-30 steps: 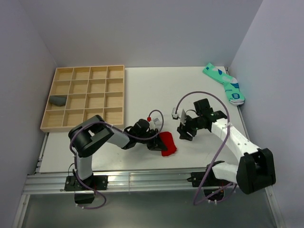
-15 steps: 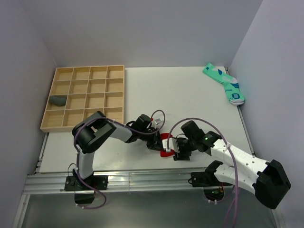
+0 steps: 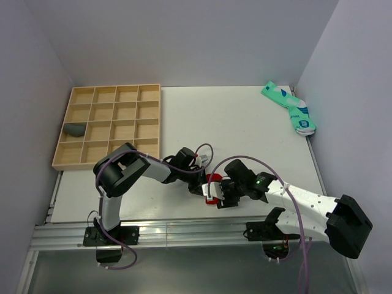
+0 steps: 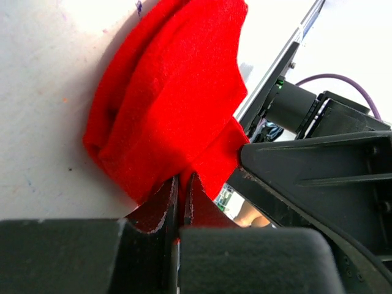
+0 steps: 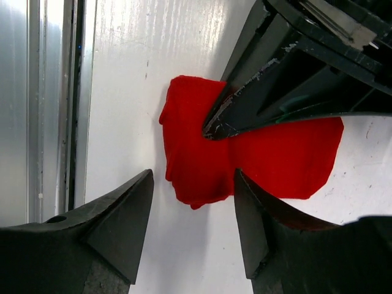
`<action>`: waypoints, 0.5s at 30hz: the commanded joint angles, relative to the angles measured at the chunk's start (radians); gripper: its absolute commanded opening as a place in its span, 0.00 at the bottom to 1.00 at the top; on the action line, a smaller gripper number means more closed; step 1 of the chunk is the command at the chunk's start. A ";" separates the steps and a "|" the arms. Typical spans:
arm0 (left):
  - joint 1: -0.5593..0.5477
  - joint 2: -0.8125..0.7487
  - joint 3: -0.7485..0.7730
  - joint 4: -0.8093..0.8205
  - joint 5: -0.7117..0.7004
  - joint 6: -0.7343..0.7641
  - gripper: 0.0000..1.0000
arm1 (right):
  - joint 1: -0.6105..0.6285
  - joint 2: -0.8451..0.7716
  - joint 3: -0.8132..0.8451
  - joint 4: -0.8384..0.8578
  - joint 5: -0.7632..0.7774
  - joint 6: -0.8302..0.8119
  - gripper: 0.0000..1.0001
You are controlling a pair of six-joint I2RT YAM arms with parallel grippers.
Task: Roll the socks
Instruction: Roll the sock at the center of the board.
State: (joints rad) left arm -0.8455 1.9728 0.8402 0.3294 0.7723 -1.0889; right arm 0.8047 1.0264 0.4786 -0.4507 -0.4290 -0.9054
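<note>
We see a white table [image 3: 245, 122] from above, with two robot arms reaching in from its near edge. The red sock [image 3: 214, 181] lies bunched near the front edge of the table, between the two arms. The left claw [image 3: 204, 188] comes at it from the left, and its jaws are pressed almost together, pinching a fold of the sock.

In the left wrist view, the left claw [image 4: 182, 187] grips the near edge of the red sock [image 4: 171, 104], and the rest of the fabric is heaped on the table beyond the tips.

The right claw [image 3: 223, 196] meets the sock from the right. In its own wrist view, the right claw [image 5: 193, 179] stands wide, one finger on each side of the left end of the red sock [image 5: 275, 153], neither finger touching the fabric. The left claw [image 5: 269, 86] crosses over the sock's top edge there.

Well apart, the grey sock [image 3: 75, 129] sits in a left-hand compartment of the wooden tray [image 3: 158, 119]. The mint-green socks [image 3: 291, 109] lie at the far right corner.
</note>
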 commanded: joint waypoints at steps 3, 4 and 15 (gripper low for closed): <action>0.000 0.070 -0.004 -0.132 -0.071 0.057 0.00 | 0.024 0.012 -0.020 0.070 0.029 0.025 0.61; 0.000 0.072 0.000 -0.124 -0.070 0.055 0.00 | 0.025 0.018 -0.018 0.076 0.030 0.028 0.61; 0.002 0.044 -0.013 -0.085 -0.086 0.030 0.01 | 0.027 0.126 -0.012 0.107 0.030 0.054 0.41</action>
State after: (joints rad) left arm -0.8383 1.9942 0.8577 0.3241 0.8055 -1.0943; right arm 0.8246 1.1202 0.4671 -0.3756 -0.3962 -0.8742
